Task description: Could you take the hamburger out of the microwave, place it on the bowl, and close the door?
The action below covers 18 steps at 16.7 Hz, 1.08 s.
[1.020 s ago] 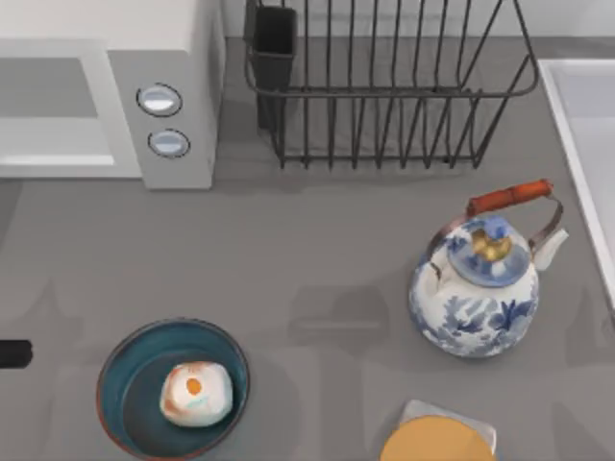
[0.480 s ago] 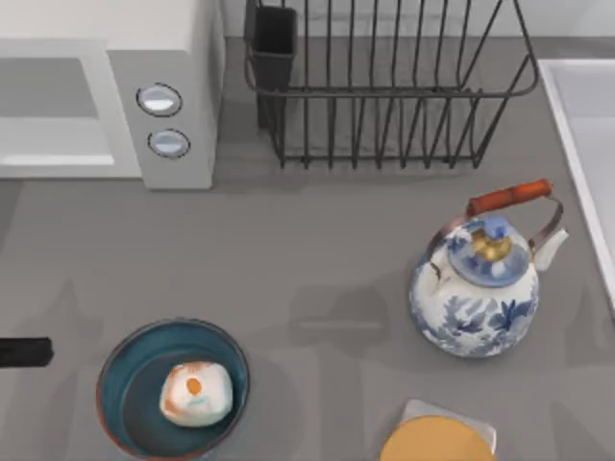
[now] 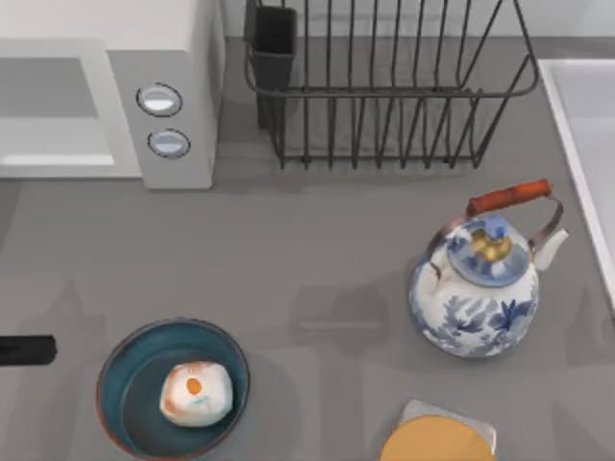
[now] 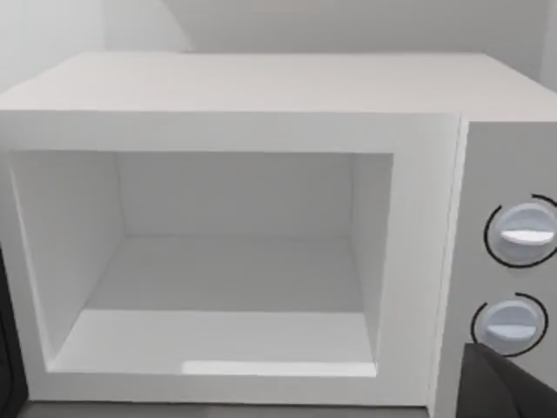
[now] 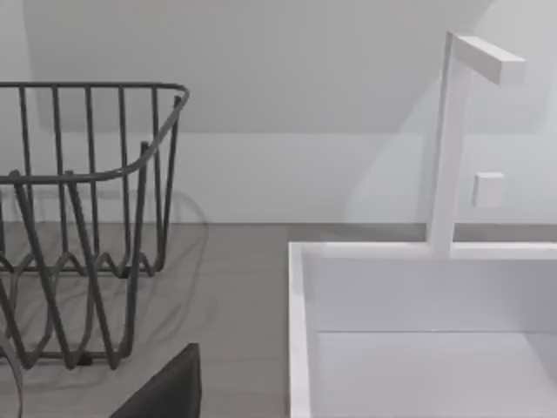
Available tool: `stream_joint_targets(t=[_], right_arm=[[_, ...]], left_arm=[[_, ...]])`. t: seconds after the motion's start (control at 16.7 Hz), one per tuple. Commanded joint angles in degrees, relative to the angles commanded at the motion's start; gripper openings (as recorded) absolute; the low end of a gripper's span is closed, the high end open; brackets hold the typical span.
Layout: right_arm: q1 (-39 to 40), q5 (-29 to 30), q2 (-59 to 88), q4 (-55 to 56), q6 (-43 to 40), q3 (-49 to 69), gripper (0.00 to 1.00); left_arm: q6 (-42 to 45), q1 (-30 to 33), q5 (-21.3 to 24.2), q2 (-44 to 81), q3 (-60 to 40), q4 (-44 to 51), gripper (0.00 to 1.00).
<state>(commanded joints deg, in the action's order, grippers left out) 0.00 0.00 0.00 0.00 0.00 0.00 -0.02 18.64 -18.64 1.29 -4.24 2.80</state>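
With the hamburger [image 3: 195,393] resting in the bowl [image 3: 125,384] at the counter's [image 3: 317,259] near left, our left gripper [image 3: 27,351], whose finger state we cannot tell, sits beside it, and farther back the microwave [image 3: 163,58] gapes empty, so we judge that closing its door is next.

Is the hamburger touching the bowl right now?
Touching. The top view shows the hamburger resting inside the bowl, sitting on its teal floor with no gap beneath it.

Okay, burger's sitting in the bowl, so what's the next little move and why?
Probably bring the left arm toward the door to swing it shut. The small whitish-cream hamburger already lies in the round dark teal bowl, while the light grey-white microwave stands open with a bare cavity.
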Motion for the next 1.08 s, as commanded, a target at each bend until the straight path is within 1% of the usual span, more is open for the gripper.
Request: stream_joint_targets(t=[0.36,0.66,0.78,0.96,1.08], right_arm=[[0.0,0.0,0.0,0.0,0.0,0.0,1.00],[0.0,0.0,0.0,0.0,0.0,0.0,1.00],[0.0,0.0,0.0,0.0,0.0,0.0,1.00],[0.0,0.0,0.0,0.0,0.0,0.0,1.00],[0.0,0.0,0.0,0.0,0.0,0.0,1.00]], left_arm=[[0.2,2.9,-2.9,10.9,-1.3,-9.5,0.00],[0.2,2.5,-2.6,11.3,-1.1,-10.0,0.00],[0.2,0.5,-0.5,13.5,-0.9,-12.2,0.00],[0.3,-5.5,5.4,19.0,-0.3,-18.7,0.00],[0.4,-7.9,7.9,21.4,0.0,-21.1,0.00]])
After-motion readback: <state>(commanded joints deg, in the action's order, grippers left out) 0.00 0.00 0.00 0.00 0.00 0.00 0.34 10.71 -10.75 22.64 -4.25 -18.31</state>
